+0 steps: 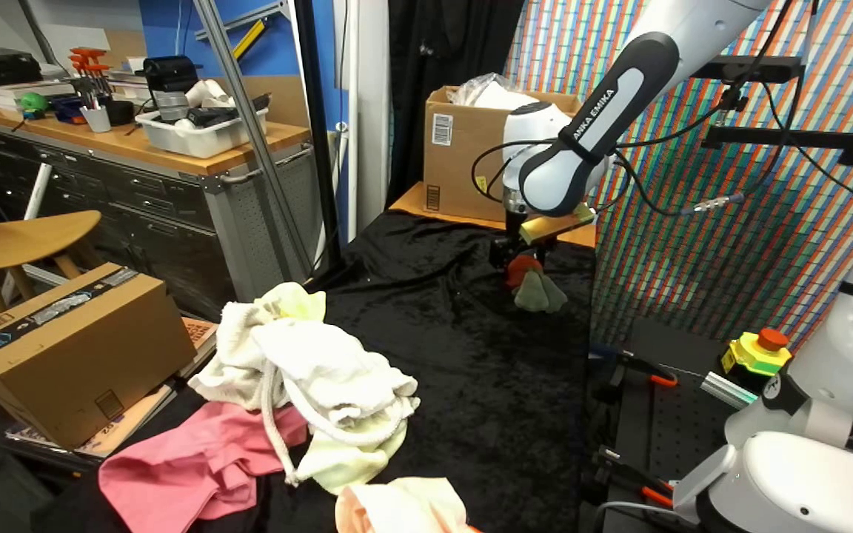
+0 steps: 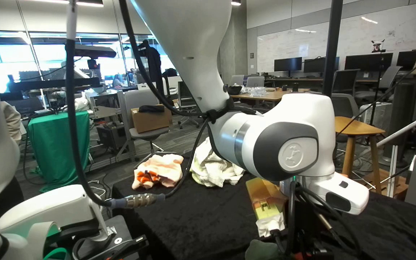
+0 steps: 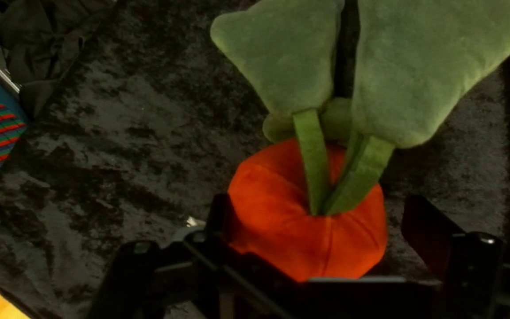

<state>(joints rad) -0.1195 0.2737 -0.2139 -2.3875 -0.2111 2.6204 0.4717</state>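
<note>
On the black-draped desk (image 1: 478, 407) near a cardboard box (image 1: 463, 163), a leafy orange-red plush vegetable (image 3: 277, 195) lies with the claw (image 3: 318, 208) spread either side of its body; seemingly a grasp line-up, next calling for an even squeeze.

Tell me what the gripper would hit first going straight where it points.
Most likely the plush toy's red-orange body, which shows between the open jaws of the gripper in the wrist view, though depth there is unclear.

Robotics lab with arms (image 1: 623, 92), whiteboard (image 2: 354, 38)
</note>
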